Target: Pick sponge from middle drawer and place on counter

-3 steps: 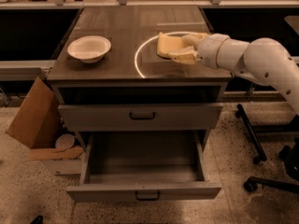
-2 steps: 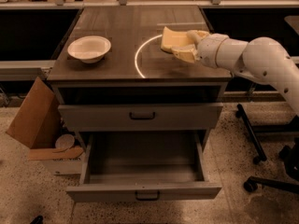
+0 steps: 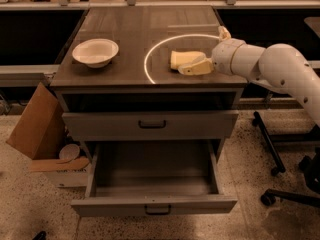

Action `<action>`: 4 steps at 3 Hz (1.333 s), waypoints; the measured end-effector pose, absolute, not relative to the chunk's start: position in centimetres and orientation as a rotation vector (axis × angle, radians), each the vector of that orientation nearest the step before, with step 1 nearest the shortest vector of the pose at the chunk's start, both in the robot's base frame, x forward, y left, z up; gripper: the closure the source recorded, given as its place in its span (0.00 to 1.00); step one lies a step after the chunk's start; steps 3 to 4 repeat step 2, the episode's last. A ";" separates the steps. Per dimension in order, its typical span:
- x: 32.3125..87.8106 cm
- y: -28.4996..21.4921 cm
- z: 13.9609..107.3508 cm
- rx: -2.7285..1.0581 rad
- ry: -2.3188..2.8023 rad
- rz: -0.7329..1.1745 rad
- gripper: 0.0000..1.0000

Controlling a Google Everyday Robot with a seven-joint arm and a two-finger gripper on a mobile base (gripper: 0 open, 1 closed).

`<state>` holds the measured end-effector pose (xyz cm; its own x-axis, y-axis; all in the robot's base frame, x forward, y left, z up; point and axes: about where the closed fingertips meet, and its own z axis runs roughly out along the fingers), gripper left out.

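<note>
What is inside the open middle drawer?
Only its bare grey tray shows in the middle drawer; the strip behind its front panel is hidden. The sponge lies on the counter beside the gripper.

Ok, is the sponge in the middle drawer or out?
Out. The sponge lies on the counter, claw beside it; the open middle drawer holds nothing.

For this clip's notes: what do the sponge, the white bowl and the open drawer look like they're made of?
The sponge: pale yellow, matte, looks like soft foam; it lies on the counter beside the gripper. The white bowl: smooth, thin rim, likely plastic or paper, unclear. The middle drawer: flat grey, thin walls, probably painted metal.
</note>
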<state>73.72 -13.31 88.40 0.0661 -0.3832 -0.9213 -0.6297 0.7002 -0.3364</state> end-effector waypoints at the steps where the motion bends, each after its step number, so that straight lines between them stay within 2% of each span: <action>1: 72.3 -14.8 88.2 -0.832 1.563 0.208 0.00; 2: 69.7 -17.0 87.9 -0.802 1.574 0.185 0.00; 4: 69.7 -17.0 87.9 -0.802 1.574 0.185 0.00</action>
